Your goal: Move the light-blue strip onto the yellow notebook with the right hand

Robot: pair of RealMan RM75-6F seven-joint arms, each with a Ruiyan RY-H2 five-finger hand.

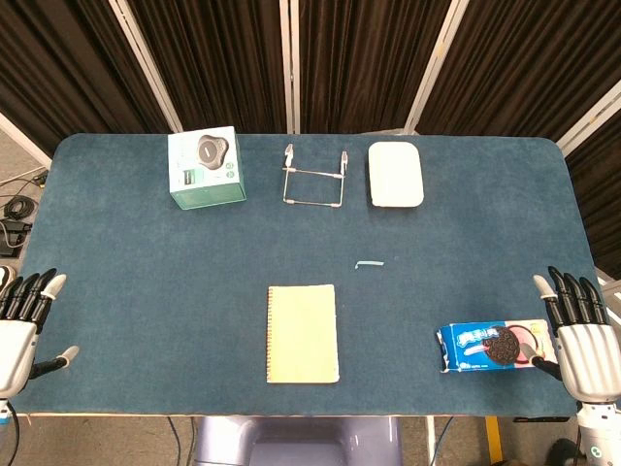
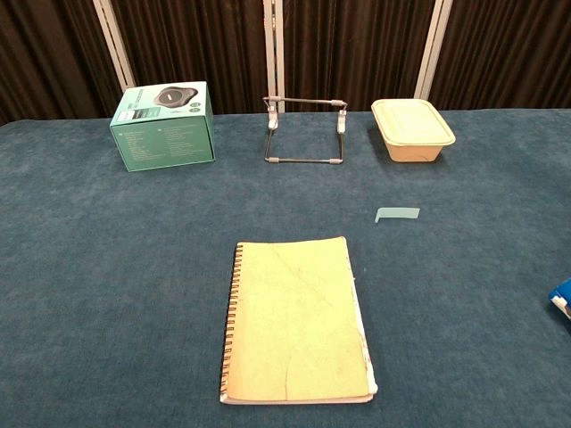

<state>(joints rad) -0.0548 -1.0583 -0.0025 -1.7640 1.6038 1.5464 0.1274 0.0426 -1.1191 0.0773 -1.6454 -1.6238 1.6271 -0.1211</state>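
The light-blue strip point(image 1: 369, 263) is lying on the bench point(image 1: 146, 282), just beyond the yellow notebook point(image 1: 302, 333) and apart from it. The right hand point(image 1: 582, 330) is held well above the bench's edge beside a cookie packet point(image 1: 490, 346), fingers spread and holding nothing. The left hand point(image 1: 24, 320) is held likewise, fingers apart and empty.

My counter point(image 2: 107, 267) wears a matt blue cloth, faintly napped. The yellow notebook point(image 2: 294, 316) has a dull paper cover, creased, with a dark wire spiral down its edge. The light-blue strip point(image 2: 398, 214) looks thin and smooth. The green box point(image 2: 163, 125) is printed card, the stand point(image 2: 305, 131) bare metal wire, the lidded tub point(image 2: 412, 127) cream plastic. The biscuit packet point(image 1: 490, 346) is glossy film. My fingers point(image 1: 572, 296) are black, on white shells
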